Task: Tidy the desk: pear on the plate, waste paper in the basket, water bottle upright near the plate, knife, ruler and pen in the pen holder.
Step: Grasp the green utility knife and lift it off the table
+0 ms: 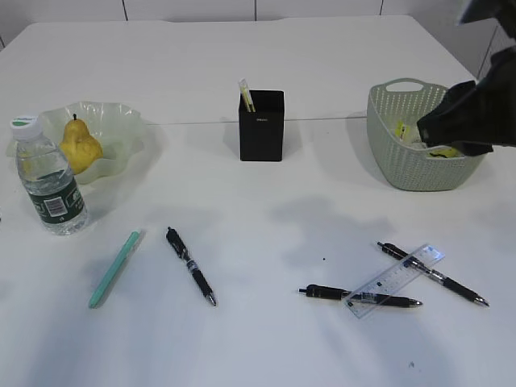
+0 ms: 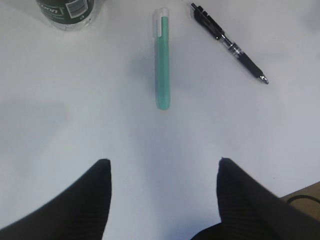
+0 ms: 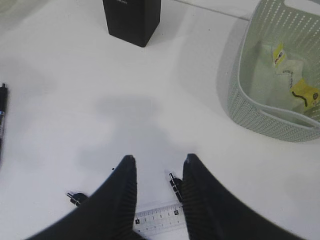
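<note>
Under right tool [image 3: 156,167], ruler [image 3: 157,218], untouched

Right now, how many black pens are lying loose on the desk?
3. One left of centre, beside the green knife. Two at front right: one passing under the ruler, another crossing it. The holder may hide more.
</note>
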`<move>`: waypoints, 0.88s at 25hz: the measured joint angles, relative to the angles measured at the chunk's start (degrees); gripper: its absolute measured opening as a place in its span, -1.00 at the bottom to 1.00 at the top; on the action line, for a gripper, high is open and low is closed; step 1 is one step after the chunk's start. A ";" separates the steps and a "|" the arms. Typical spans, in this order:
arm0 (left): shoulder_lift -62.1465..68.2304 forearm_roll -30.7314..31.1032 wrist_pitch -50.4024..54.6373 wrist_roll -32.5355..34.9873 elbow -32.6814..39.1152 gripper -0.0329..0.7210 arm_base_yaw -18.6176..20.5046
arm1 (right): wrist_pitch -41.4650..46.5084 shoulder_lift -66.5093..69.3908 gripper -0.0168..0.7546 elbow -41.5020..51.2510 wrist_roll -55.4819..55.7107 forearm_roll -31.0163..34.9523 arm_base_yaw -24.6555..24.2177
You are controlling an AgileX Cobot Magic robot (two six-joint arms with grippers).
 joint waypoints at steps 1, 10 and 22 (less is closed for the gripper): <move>0.83 -0.27 0.00 0.85 -0.44 0.32 0.00 | 0.10 -0.81 -0.27 0.10 0.00 0.00 0.00; 8.14 -6.45 0.51 7.67 -4.33 0.32 0.00 | 0.82 -4.75 -0.27 0.44 0.00 0.00 0.00; 23.18 -6.85 -4.73 13.14 -11.94 0.32 0.00 | 1.37 -4.81 -0.27 0.62 0.00 -0.42 0.00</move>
